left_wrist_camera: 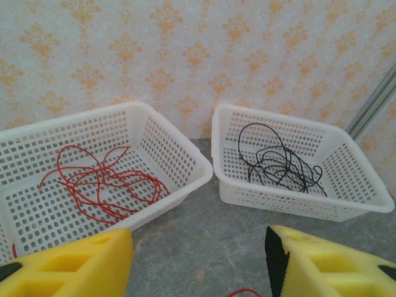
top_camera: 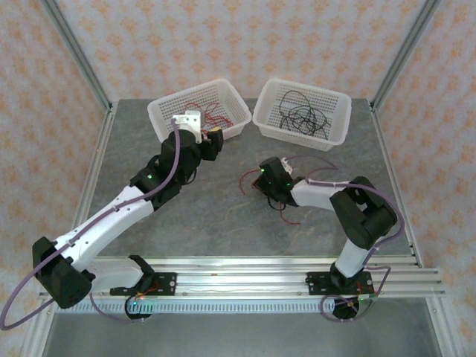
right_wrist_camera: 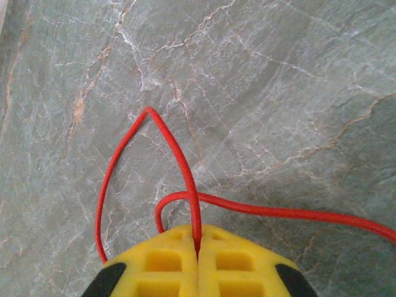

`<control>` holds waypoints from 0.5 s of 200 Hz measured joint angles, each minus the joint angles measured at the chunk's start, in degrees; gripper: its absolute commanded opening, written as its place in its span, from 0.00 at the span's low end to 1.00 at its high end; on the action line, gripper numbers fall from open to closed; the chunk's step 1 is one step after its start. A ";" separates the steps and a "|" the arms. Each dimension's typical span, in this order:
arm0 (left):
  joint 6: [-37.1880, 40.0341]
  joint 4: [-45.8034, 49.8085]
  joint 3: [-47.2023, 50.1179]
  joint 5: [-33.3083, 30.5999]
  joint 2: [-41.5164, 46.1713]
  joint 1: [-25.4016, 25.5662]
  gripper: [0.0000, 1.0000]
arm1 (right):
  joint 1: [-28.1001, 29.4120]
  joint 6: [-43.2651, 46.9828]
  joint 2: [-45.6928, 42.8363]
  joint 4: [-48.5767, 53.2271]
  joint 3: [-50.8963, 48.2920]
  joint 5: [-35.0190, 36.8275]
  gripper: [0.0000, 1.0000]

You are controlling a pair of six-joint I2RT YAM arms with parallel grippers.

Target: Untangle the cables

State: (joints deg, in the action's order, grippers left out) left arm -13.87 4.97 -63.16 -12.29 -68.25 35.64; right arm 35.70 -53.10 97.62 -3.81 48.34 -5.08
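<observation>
while the right gripper (right_wrist_camera: 198, 240) pinches a red cable (right_wrist_camera: 179, 154) on the table (right_wrist_camera: 278, 93), fingers (right_wrist_camera: 161, 263) pressed together, the cable's far part is cut off at the right edge. the left gripper (left_wrist_camera: 198, 247) hangs spread before the left basket (left_wrist_camera: 185, 154) of red cables (left_wrist_camera: 105, 179) and the right basket (left_wrist_camera: 218, 120) of black cables (left_wrist_camera: 278, 164).

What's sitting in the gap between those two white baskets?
Nothing: in the left wrist view, only a narrow strip of bare grey table separates the left basket, holding red cables, from the right basket, holding black cables.
</observation>
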 measured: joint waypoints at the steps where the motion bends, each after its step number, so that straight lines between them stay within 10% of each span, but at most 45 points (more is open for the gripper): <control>1: 0.02 0.00 0.00 0.00 0.04 0.00 0.59 | 0.00 0.02 -0.09 0.09 0.00 0.04 0.00; 100: -2.01 0.83 5.79 -0.13 5.01 0.00 0.59 | 0.00 11.06 -14.03 7.67 5.18 0.87 0.00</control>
State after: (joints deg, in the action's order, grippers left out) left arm -15.88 5.80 -57.36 -12.43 -63.24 35.64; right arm 35.70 -42.04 83.59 3.86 53.52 -4.21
